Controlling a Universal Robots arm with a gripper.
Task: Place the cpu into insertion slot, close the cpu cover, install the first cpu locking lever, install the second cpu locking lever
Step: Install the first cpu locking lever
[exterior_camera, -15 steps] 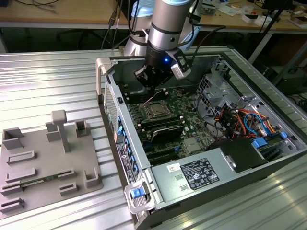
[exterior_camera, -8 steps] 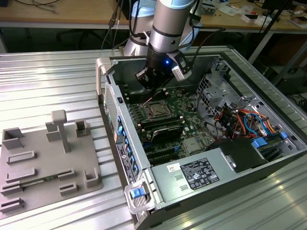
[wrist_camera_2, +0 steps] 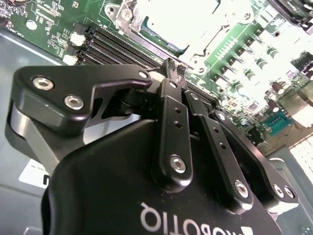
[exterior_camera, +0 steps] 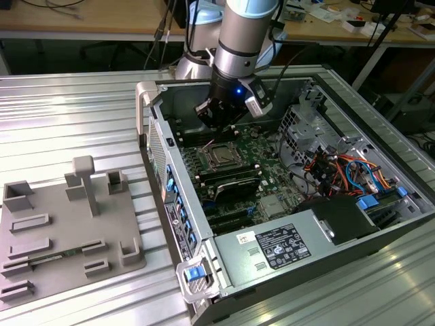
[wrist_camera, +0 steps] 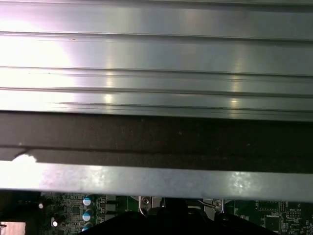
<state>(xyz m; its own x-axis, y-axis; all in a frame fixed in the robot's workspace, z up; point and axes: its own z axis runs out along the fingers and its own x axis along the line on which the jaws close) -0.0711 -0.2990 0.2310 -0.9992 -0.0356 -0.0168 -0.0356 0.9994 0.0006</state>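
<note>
Clenched with its fingertips together and nothing between them, the claw hangs inside the open computer case, just above the far edge of the socket. On the green board, the cpu sits in the insertion slot with the silver cpu cover lying over it. A grey parts tray rests on the table at the exterior view's left.

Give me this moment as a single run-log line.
black gripper: shut, empty | above green motherboard, beside square silver cpu | cpu: seated in slot | cover, levers: cannot tell
</note>
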